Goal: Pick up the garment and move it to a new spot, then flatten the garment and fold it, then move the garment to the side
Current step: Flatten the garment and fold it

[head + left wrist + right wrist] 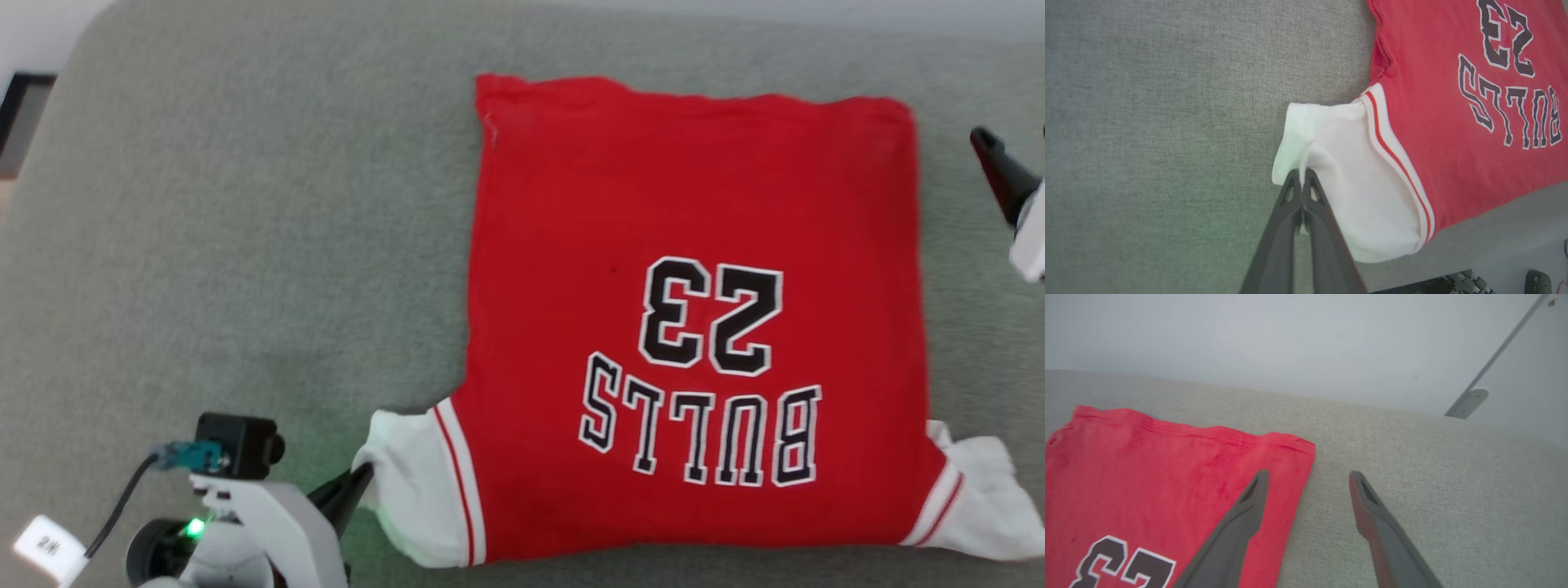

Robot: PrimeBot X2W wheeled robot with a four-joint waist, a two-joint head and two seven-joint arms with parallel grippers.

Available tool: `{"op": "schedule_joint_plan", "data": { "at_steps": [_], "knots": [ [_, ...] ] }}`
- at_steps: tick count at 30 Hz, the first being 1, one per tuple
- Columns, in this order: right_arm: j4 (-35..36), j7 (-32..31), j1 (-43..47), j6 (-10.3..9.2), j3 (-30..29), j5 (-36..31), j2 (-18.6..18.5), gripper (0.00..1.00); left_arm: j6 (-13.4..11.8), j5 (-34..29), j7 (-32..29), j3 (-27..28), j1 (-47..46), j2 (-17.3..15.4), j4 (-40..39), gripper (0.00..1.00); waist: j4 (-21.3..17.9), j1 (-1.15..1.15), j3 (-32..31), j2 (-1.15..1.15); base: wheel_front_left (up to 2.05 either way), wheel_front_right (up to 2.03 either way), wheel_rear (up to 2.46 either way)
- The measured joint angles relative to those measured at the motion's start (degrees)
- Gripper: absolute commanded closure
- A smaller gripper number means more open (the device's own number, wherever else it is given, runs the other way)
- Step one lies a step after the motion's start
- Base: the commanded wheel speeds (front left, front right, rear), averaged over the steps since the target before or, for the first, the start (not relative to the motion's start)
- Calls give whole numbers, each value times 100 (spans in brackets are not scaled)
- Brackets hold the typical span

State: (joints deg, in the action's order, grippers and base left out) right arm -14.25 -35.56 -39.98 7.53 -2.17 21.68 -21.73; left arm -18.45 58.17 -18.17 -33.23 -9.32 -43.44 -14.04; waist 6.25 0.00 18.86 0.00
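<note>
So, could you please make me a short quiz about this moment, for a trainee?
1. True or false: in the head view the garment shows its number upside down.
2. What do the left jaws pinch? A) the white sleeve B) the red hem C) nothing
3. Fill in: the right jaws stand ____, holding nothing.
Key: 1 true; 2 A; 3 open.

It looked like a plain indoor room, more a sparse test space than a lived-in home, though that could not be settled. A broad grey-green upholstered pad (245,204) with rounded corners stood against a pale, plain wall (1290,335). On that wall a thin metal rail (1470,402) ended in a small bracket.
</note>
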Motion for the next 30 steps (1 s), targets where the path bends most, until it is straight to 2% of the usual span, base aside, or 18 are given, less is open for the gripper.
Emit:
{"op": "schedule_joint_plan", "data": {
  "at_steps": [6, 11, 16, 20, 21, 22, 26, 30],
  "knots": [
    [-1536, -274, -1023, 0, 33, -322, 36, 0, 229, -75, 3, -130, -328, 224, 188, 100, 299, 0, 294, 0, 0, 0, 0],
    [-2622, -650, -1636, 0, -255, -635, 60, 0, 365, -88, 32, -200, -508, 402, 366, 100, 561, 0, 500, 0, 0, 0, 0],
    [-3399, -1137, -2119, 0, -724, -977, 26, 0, 493, -102, 56, -279, -643, 546, 536, 100, 811, 0, 643, 0, 0, 0, 0],
    [-3740, -1405, -2380, -1, -1000, -1245, 3, 0, 544, -105, 86, -304, -691, 612, 646, 100, 956, 0, 715, 0, 0, 0, 0],
    [-3783, -1477, -2413, -1, -996, -1343, 0, 72, 559, -104, 103, -310, -693, 627, 672, 100, 979, 0, 725, 0, 0, 0, 0],
    [-3808, -1555, -2451, -1, -976, -1423, -5, 100, 567, -102, 104, -310, -695, 636, 695, 100, 994, 0, 729, 0, 0, 0, 0],
    [-3849, -1540, -2474, -1, -958, -1568, 58, 100, 575, -94, 133, -289, -690, 630, 755, 100, 971, 0, 688, 0, 0, 0, 0],
    [-3808, -1625, -2433, -1, -694, -1569, 111, 100, 532, -76, 165, -225, -636, 557, 767, 100, 870, 0, 609, 0, 0, 0, 0]
  ]
}}
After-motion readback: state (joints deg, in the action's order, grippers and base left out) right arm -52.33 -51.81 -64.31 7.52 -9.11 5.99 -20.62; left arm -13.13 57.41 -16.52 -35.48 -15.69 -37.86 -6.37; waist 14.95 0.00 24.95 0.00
